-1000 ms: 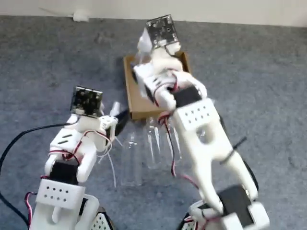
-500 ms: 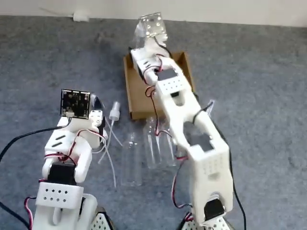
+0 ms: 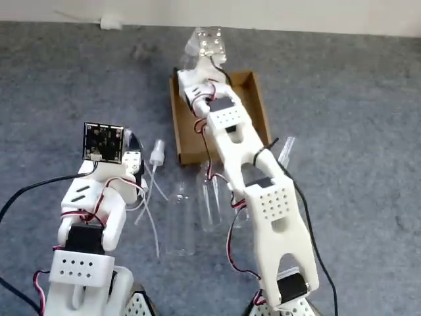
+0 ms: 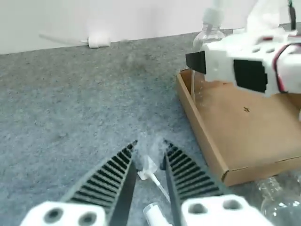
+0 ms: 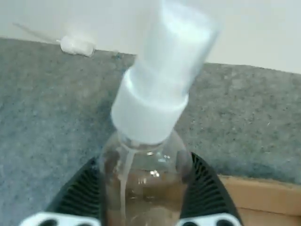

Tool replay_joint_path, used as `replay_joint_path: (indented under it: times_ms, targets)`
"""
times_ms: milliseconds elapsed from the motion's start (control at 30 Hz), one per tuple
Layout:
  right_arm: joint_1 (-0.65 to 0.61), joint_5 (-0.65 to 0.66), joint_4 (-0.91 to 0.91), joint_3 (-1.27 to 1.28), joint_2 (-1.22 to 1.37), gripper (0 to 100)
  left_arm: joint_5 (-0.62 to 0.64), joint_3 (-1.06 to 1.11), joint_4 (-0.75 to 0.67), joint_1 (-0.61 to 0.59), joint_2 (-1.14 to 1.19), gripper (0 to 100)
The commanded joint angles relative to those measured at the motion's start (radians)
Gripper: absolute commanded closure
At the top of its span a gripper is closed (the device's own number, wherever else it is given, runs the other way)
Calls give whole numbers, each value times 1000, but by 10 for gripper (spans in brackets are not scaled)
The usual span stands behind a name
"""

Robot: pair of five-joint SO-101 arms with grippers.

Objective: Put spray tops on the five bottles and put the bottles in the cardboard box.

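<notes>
My right gripper [image 3: 197, 54] reaches over the far end of the cardboard box [image 3: 176, 118] and is shut on a clear bottle [image 5: 146, 188] fitted with a white spray top [image 5: 162, 75]. The bottle stands about upright over the box's far edge [image 4: 209, 29]. My left gripper [image 4: 149, 149] stands open low over the carpet, left of the box [image 4: 221, 141]. A loose spray top [image 4: 148, 168] lies between its fingers, seen from above as the spray top [image 3: 156, 153]. Three uncapped clear bottles [image 3: 179, 220] lie side by side in front of the box.
A clear bottle lies right of the right arm. Another loose spray top rests far off by the wall. Thin dip tubes [image 3: 152, 230] trail on the grey carpet beside the left arm.
The right arm has stretched out toward the box's far end, carrying the capped bottle. The left arm drew back and left a little, then held still.
</notes>
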Motion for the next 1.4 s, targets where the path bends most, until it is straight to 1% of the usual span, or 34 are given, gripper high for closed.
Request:
replay_joint_path:
  times_ms: [0, 67, 200, 667, 767, 867, 1000, 1100, 1200, 1300, 1367]
  targets:
    - [-4, -8, -21, -68, -13, 995, -3, -7, -25, -15, -10, 983]
    - [-5, 0, -21, -67, -10, 995, -3, -7, -25, -15, -10, 983]
    - [-21, 109, -1, -64, -10, 995, -3, -7, -25, -15, -10, 983]
    - [-24, 112, 147, -73, -19, 995, -5, -7, -26, -15, -10, 983]
    - [-10, 110, 262, -74, -79, 995, -6, -8, -26, -13, -10, 979]
    - [-7, 109, 394, -76, -211, 995, -8, -10, -25, 18, -10, 967]
    - [-41, 110, 522, -64, -410, 995, -29, -12, -20, 51, -10, 851]
    - [-79, 117, 687, -65, -510, 995, -43, -16, -20, 59, -10, 780]
    - [-116, 117, 826, -67, -590, 995, -43, -18, -20, 96, -10, 755]
    - [-150, 112, 918, -65, -651, 995, -43, -36, -20, 148, -10, 729]
    - [-170, 110, 958, -65, -687, 995, -23, -42, -20, 154, -10, 704]
